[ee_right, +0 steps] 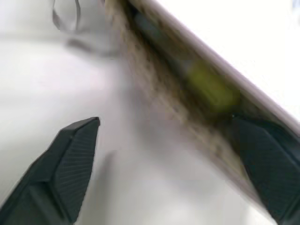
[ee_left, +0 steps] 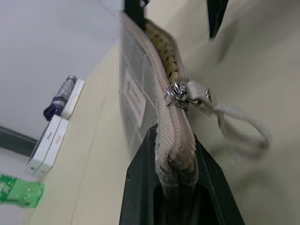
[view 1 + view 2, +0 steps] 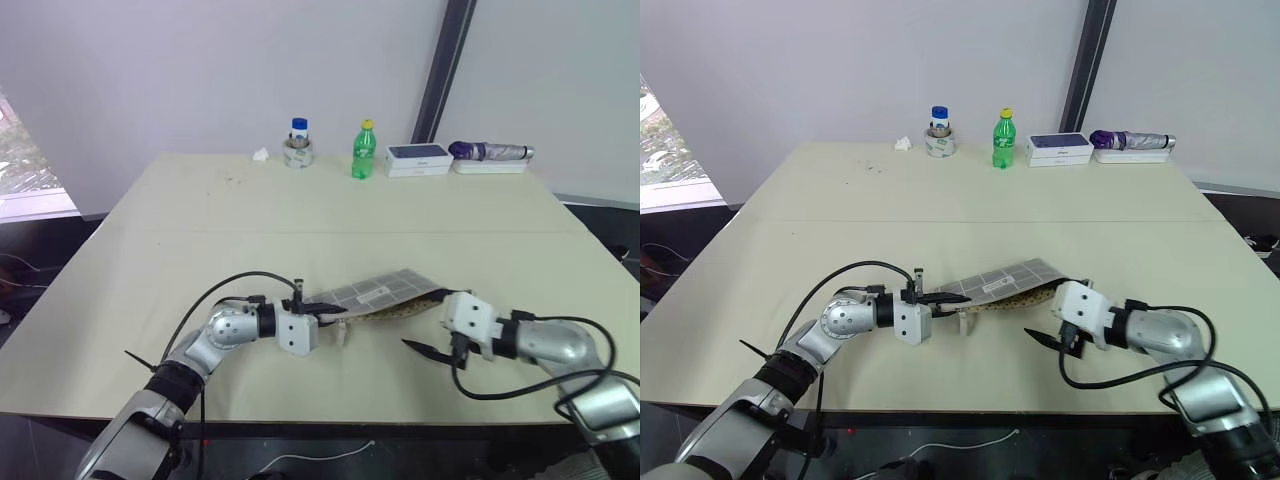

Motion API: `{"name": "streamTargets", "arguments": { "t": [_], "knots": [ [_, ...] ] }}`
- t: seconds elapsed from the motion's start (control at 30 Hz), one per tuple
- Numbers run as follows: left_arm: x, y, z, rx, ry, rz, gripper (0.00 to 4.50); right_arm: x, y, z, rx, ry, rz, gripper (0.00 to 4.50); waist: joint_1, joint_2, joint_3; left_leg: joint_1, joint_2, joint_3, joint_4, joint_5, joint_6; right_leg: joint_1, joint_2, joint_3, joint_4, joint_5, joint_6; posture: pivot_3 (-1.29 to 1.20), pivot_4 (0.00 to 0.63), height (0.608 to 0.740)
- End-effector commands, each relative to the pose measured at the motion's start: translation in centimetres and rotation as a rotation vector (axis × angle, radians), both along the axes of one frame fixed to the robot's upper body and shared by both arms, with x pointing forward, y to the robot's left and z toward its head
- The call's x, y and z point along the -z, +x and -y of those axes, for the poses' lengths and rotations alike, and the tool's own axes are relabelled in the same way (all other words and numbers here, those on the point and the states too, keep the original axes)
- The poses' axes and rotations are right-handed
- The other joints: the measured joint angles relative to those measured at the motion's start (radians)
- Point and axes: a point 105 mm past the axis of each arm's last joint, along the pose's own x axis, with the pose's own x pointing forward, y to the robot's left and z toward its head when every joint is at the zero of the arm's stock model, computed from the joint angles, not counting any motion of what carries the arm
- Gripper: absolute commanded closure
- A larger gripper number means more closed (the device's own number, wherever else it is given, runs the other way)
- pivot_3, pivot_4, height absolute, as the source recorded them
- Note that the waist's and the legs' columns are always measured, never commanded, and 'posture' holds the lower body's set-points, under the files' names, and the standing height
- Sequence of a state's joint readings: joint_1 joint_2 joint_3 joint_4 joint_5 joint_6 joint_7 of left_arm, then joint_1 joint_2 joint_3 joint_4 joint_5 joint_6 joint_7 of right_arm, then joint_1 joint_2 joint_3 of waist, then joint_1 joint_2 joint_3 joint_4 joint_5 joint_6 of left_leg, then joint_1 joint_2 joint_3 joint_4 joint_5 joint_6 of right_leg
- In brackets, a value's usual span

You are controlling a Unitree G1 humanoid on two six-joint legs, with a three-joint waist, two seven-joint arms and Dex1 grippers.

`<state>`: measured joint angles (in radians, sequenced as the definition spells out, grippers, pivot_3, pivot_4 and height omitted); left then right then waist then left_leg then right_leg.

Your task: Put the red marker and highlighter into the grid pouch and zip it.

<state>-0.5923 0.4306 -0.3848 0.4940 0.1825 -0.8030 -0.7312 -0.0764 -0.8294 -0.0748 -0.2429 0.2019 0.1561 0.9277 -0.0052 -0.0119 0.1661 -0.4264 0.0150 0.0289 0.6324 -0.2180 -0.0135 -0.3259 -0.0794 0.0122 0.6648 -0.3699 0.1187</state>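
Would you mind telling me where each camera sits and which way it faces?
Head views: forward and down over the table; both arms show.
Left wrist view: along the left gripper, shut on the grid pouch near its zipper pull.
Right wrist view: along the open right gripper into the pouch mouth, something yellow inside.
Shared: the pouch, seen from opposite ends.

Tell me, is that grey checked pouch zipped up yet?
Not yet. The pouch gapes along its edge, showing the spotted lining, and the zipper pull sits near the end that the left fingers pinch.
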Motion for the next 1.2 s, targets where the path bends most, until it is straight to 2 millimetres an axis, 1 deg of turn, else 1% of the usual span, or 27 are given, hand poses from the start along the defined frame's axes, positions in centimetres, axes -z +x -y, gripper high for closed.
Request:
{"name": "streamTargets", "arguments": {
  "t": [0.03, 0.07, 0.13, 0.2, 0.23, 0.3, 0.37, 0.43, 0.47, 0.5, 0.57, 0.67, 0.73, 0.93, 1.03, 1.07, 1.13, 1.2],
  "knots": [
    [-0.9, 0.2, 0.1, -0.022, -0.041, 0.008, 4.5, -3.4, -1.3, 0.1, 0.009, 0.141, 0.033, 0.08, -0.001, 0.0, 0.0, 0.0, 0.0, 0.0, 0.0, 0.0, 0.0, 0.0, 0.0, 0.0, 0.0, 0.0, 0.0, 0.0, 0.15, 0.74],
    [-0.9, 0.4, 0.2, -0.034, -0.043, 0.004, 4.5, -4.2, -1.9, -0.2, 0.015, 0.243, -0.006, 0.08, 0.0, 0.0, 0.0, 0.0, 0.0, 0.0, 0.0, 0.0, 0.0, 0.0, 0.0, 0.0, 0.0, 0.0, 0.0, 0.0, 0.15, 0.74],
    [-0.9, 0.6, 0.4, -0.037, -0.041, 0.011, 4.5, -5.0, -3.2, -1.1, -0.008, 0.375, -0.089, 0.08, -0.002, 0.0, 0.0, 0.0, 0.0, 0.0, 0.0, 0.0, 0.0, 0.0, 0.0, 0.0, 0.0, 0.0, 0.0, 0.0, 0.15, 0.74],
    [-1.2, 0.8, 1.0, -0.042, -0.049, 0.018, 4.5, -4.7, -4.0, -2.3, -0.024, 0.443, -0.161, 0.08, -0.003, 0.0, 0.0, 0.0, 0.0, -0.001, 0.0, 0.0, 0.0, 0.001, 0.0, 0.0, 0.0, 0.0, 0.0, 0.0, 0.15, 0.74],
    [-1.2, 0.9, 1.4, -0.042, -0.05, 0.021, 4.5, -4.0, -4.2, -2.8, -0.015, 0.463, -0.192, 0.08, -0.003, 0.0, 0.0, 0.0, 0.0, -0.001, 0.0, 0.0, 0.0, 0.001, 0.0, 0.0, 0.0, 0.0, 0.0, 0.0, 0.15, 0.74],
    [-1.2, 0.8, 2.2, -0.033, -0.044, 0.027, 4.5, -1.8, -4.2, -3.7, 0.024, 0.473, -0.257, 0.08, -0.001, -0.001, 0.0, 0.0, 0.0, -0.002, 0.0, 0.0, 0.0, 0.001, 0.0, 0.0, 0.0, 0.0, 0.0, 0.0, 0.15, 0.74],
    [-1.1, 0.7, 2.7, -0.021, -0.029, 0.043, 4.5, -0.1, -4.3, -4.7, 0.049, 0.492, -0.307, 0.08, -0.001, -0.001, 0.0, 0.0, -0.001, -0.001, 0.0, 0.0, 0.0, 0.0, 0.0, 0.0, 0.0, 0.0, 0.0, 0.0, 0.15, 0.74],
    [-1.2, 0.7, 3.0, -0.019, -0.024, 0.057, 4.5, 1.2, -3.9, -5.3, 0.096, 0.515, -0.346, 0.08, -0.003, 0.0, 0.0, -0.001, -0.001, -0.001, 0.0, 0.0, 0.0, 0.0, 0.0, 0.0, 0.0, 0.0, 0.0, 0.0, 0.15, 0.74],
    [-1.2, 0.7, 3.0, -0.019, -0.02, 0.066, 4.5, 1.9, -3.4, -5.6, 0.116, 0.465, -0.306, 0.08, -0.004, 0.0, 0.0, 0.0, -0.001, -0.001, 0.0, 0.0, 0.0, 0.0, 0.0, 0.0, 0.0, 0.0, 0.0, 0.0, 0.15, 0.74],
    [-1.2, 0.7, 3.1, -0.016, -0.013, 0.073, 4.5, 2.3, -2.7, -5.7, 0.155, 0.468, -0.292, 0.08, -0.005, 0.0, 0.0, 0.0, -0.001, -0.001, 0.0, 0.0, 0.0, 0.0, 0.0, 0.0, 0.0, 0.0, 0.0, 0.0, 0.15, 0.74],
    [-0.8, 0.5, 3.2, 0.008, 0.04, 0.128, 4.5, 2.3, -1.6, -6.2, 0.192, 0.504, -0.263, 0.08, -0.007, -0.001, 0.0, 0.0, 0.0, -0.001, 0.0, 0.0, 0.0, -0.001, 0.001, 0.0, 0.0, 0.0, 0.0, 0.0, 0.15, 0.74],
    [-0.6, 0.5, 3.1, 0.024, 0.099, 0.204, 4.5, 2.4, -1.4, -7.6, 0.171, 0.564, -0.299, 0.08, -0.004, -0.001, 0.0, 0.0, 0.0, -0.001, -0.001, 0.0, 0.0, -0.002, 0.001, 0.0, 0.0, 0.0, 0.0, 0.0, 0.15, 0.74],
    [-0.4, 0.7, 3.0, 0.022, 0.111, 0.218, 4.5, 2.3, -1.2, -8.7, 0.147, 0.599, -0.315, 0.08, -0.003, -0.001, 0.0, -0.001, 0.0, -0.001, -0.001, 0.0, 0.0, -0.002, 0.001, 0.0, 0.0, 0.0, 0.0, 0.0, 0.15, 0.74],
    [-0.7, 0.9, 3.1, 0.018, 0.102, 0.233, 4.5, 2.4, -1.0, -11.0, 0.049, 0.581, -0.356, 0.08, -0.004, -0.001, 0.0, -0.001, 0.0, -0.001, -0.001, 0.0, 0.0, -0.002, 0.001, 0.0, 0.0, 0.0, 0.0, 0.0, 0.15, 0.74],
    [-0.8, 0.9, 3.2, 0.016, 0.095, 0.232, 4.5, 2.4, -0.5, -11.4, 0.039, 0.575, -0.344, 0.08, -0.005, -0.001, 0.0, -0.001, 0.0, -0.001, -0.001, 0.0, 0.0, -0.002, 0.001, 0.0, 0.001, 0.0, 0.0, 0.0, 0.15, 0.74],
    [-0.8, 0.9, 3.2, 0.017, 0.093, 0.233, 4.5, 2.3, -0.3, -11.5, 0.044, 0.585, -0.344, 0.3, -0.005, -0.001, 0.0, -0.001, 0.0, -0.001, -0.001, 0.0, 0.0, -0.002, 0.001, 0.0, 0.001, 0.0, 0.0, 0.0, 0.15, 0.74],
    [-0.8, 0.9, 3.2, 0.013, 0.087, 0.231, 4.5, 2.2, -0.2, -11.6, 0.044, 0.591, -0.343, 0.87, -0.003, -0.001, 0.0, -0.001, 0.0, -0.001, -0.001, 0.0, 0.0, -0.002, 0.001, 0.0, 0.0, 0.0, 0.0, 0.0, 0.15, 0.74],
    [-0.8, 0.9, 3.2, 0.006, 0.081, 0.227, 4.5, 2.4, -0.4, -11.4, 0.049, 0.589, -0.348, 1.87, -0.003, -0.001, 0.0, -0.001, -0.001, -0.001, -0.001, 0.0, 0.0, -0.002, 0.001, 0.0, 0.0, 0.0, 0.0, 0.0, 0.15, 0.74]
  ]
}}
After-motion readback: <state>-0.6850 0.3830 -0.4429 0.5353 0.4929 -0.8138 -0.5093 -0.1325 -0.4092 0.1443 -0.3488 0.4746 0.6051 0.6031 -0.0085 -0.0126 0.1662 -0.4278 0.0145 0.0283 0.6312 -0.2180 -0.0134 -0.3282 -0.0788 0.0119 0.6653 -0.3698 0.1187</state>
